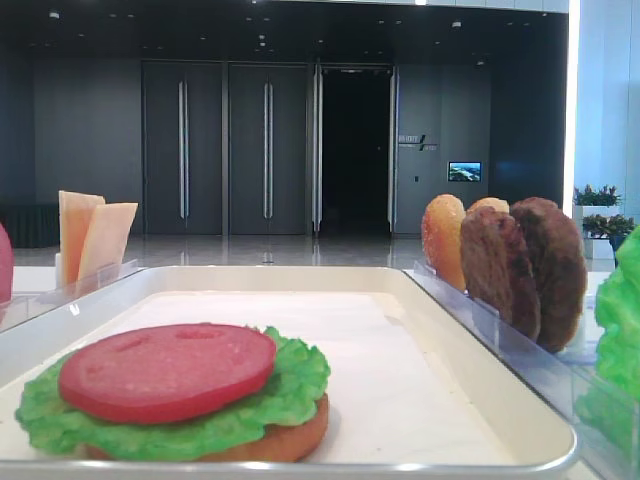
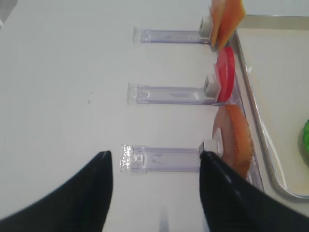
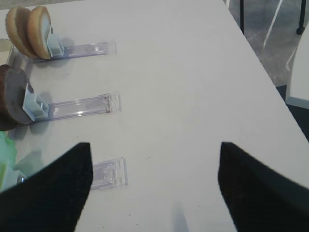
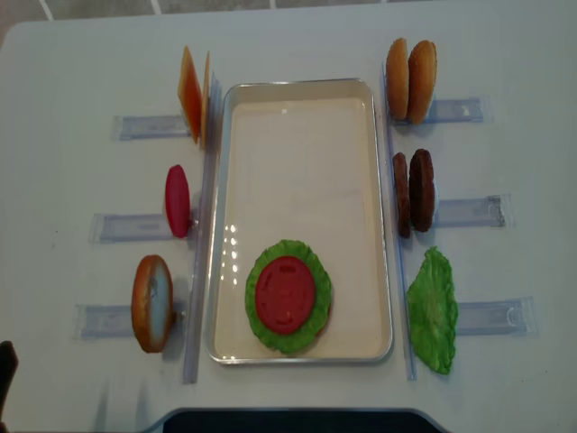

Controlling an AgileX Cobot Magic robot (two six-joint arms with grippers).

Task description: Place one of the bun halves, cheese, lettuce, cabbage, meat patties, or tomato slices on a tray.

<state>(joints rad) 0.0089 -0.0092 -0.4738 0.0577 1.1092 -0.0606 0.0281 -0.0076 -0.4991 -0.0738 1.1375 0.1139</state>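
Six clear racks (image 4: 469,211) are laid flat on the white desk (image 4: 297,36), three along each long side. Behind the desk, dark double doors (image 1: 225,150), a small lit screen (image 1: 464,171) and potted plants (image 1: 598,196) are seen.

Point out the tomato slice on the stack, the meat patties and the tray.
tomato slice (image 4: 285,295), overhead view, centre of its face.
meat patties (image 4: 421,188), overhead view, right patty's edge.
tray (image 4: 297,162), overhead view, bare white floor.
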